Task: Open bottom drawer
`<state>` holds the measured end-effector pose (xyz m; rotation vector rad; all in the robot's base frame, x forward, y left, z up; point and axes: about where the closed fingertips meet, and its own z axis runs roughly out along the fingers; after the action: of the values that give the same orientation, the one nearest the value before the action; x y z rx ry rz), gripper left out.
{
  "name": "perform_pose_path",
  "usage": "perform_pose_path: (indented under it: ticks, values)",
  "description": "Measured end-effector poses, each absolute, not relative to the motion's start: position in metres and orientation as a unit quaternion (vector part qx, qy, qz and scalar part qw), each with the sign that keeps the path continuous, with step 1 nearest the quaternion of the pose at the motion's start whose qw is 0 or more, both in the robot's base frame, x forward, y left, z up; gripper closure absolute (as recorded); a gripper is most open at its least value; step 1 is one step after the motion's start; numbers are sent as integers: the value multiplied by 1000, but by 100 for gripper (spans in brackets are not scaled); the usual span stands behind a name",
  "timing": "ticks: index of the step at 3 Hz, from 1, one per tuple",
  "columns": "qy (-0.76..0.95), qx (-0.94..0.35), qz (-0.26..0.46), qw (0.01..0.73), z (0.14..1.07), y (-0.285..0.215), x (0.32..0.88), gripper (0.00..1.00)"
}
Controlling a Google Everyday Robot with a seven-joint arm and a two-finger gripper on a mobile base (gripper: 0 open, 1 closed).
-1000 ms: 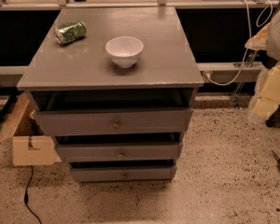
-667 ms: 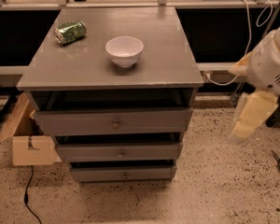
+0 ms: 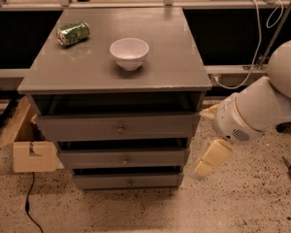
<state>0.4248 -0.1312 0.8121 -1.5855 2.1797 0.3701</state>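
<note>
The bottom drawer (image 3: 128, 181) is the lowest grey front of the cabinet, shut, with a small round knob (image 3: 130, 182) at its middle. The middle drawer (image 3: 124, 158) and the top drawer (image 3: 117, 127) sit above it, each with a knob. My gripper (image 3: 209, 160) hangs from the white arm to the right of the cabinet, level with the middle and bottom drawers, a little clear of the cabinet's right side. It touches nothing.
A white bowl (image 3: 129, 53) and a crushed green can (image 3: 73, 33) lie on the cabinet top (image 3: 174, 67). A cardboard box (image 3: 31, 155) stands on the floor to the left, with a black cable (image 3: 28, 205). White cables (image 3: 252, 57) hang at the right.
My arm has swung left and down from the right edge of the view toward the cabinet's right side. The drawers, bowl and can have not moved.
</note>
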Motion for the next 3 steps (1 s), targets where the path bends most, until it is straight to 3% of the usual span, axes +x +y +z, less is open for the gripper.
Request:
perform_pose_path:
  ticks: [1,3]
  values:
    - [783,-570,133,209,812,-131,425,0]
    - [769,-580,159,215,707,-127,431,0]
